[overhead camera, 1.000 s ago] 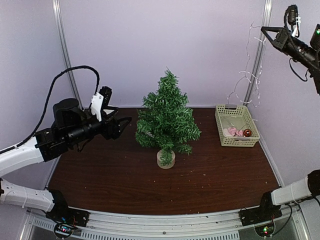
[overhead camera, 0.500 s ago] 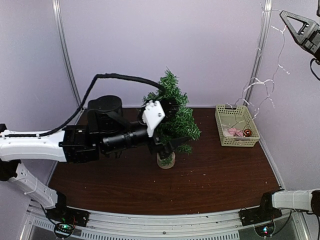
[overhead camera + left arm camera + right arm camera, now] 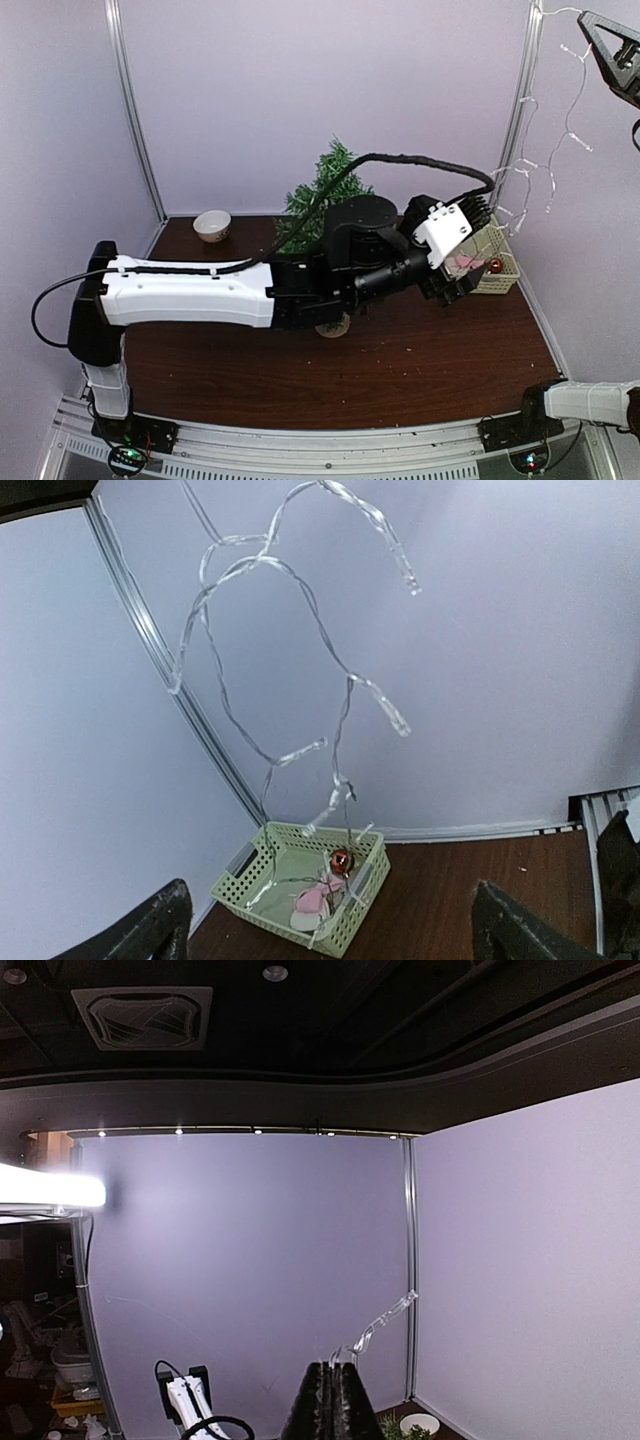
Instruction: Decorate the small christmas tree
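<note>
The small christmas tree [image 3: 320,192] stands mid-table, mostly hidden behind my left arm. My right gripper [image 3: 590,20] is high at the top right, shut on a string of clear lights [image 3: 560,120] that hangs down into the green basket [image 3: 505,268]. In the right wrist view the closed fingers [image 3: 333,1400] pinch the string [image 3: 385,1315]. My left gripper [image 3: 462,285] is open and empty, reaching right, just short of the basket [image 3: 275,845]. The left wrist view shows the dangling lights [image 3: 345,695] and a red bauble [image 3: 341,861] and pink ornaments in the basket.
A small white bowl [image 3: 212,225] sits at the back left of the brown table [image 3: 400,370]. A metal post [image 3: 520,100] runs up the back right corner beside the lights.
My left arm has swung from the left, across the front of the tree, to the basket. My right gripper has lifted the light string higher, drawing more of it out of the basket.
</note>
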